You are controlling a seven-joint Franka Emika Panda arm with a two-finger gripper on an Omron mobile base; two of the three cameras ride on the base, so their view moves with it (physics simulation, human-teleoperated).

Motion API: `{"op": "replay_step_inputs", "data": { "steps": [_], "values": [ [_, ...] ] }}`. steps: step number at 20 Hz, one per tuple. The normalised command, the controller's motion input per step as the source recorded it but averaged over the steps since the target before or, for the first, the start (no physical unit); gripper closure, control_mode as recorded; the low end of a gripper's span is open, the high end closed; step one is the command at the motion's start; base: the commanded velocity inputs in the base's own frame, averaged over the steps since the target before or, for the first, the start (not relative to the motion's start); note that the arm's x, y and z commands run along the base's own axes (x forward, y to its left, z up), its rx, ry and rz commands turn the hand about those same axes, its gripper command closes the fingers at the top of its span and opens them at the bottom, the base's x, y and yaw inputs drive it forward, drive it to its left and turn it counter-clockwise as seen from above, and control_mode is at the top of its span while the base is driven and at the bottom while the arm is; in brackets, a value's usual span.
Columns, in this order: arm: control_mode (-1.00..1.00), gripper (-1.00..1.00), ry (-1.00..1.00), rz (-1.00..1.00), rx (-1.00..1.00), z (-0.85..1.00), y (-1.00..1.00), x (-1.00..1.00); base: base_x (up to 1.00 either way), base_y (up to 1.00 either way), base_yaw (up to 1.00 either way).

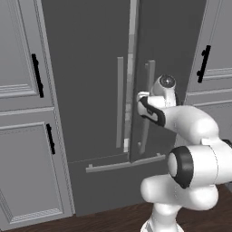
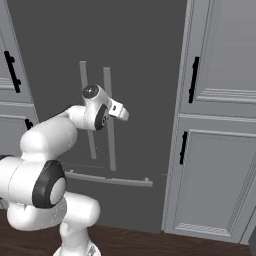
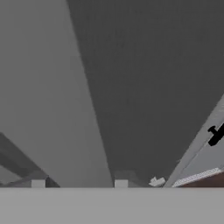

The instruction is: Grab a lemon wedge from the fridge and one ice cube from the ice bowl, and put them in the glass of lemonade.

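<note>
The fridge (image 1: 90, 90) (image 2: 140, 60) fills the middle, dark grey with two long pale vertical handles. Its right door stands slightly ajar, with a pale strip showing along the seam between the doors. My gripper (image 1: 141, 100) (image 2: 122, 112) is up against the right door at mid height, just beside the right handle (image 1: 149, 81) (image 2: 110, 140). In the hand view the fingertips (image 3: 38, 183) stand apart with dark door surface (image 3: 153, 87), a paler grey panel, and a bit of cabinet and floor past them, and my gripper (image 3: 79, 183) is open. The lemon wedge, ice bowl and glass of lemonade are out of view.
Light grey panelled cabinets with black handles flank the fridge on the left (image 1: 22, 113) and the right (image 2: 220, 125). The drawer's horizontal handle (image 1: 124, 164) (image 2: 110, 180) runs below the doors. Dark wood floor (image 1: 113, 217) lies in front.
</note>
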Motion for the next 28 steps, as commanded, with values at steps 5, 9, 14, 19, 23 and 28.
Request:
{"op": "replay_step_inputs", "data": {
  "steps": [5,9,14,19,23,28],
  "values": [
    [-1.00,1.00,0.00,-0.14,0.17,0.18,-0.98,-0.91,0.00,0.00,0.00],
    [-1.00,1.00,0.00,-0.10,0.08,0.10,-0.86,-0.65,0.00,0.00,0.00],
    [-1.00,1.00,-0.02,-0.11,0.06,0.15,-0.64,-0.60,0.00,0.00,0.00],
    [-1.00,1.00,-0.02,-0.10,0.04,0.24,-0.58,-0.62,0.00,0.00,0.00],
    [-1.00,1.00,-0.05,-0.03,0.02,0.43,-0.22,-0.78,0.00,0.00,0.00],
    [-1.00,1.00,-0.17,0.03,-0.01,0.80,0.32,-0.99,0.00,0.00,0.00]
  ]
}}
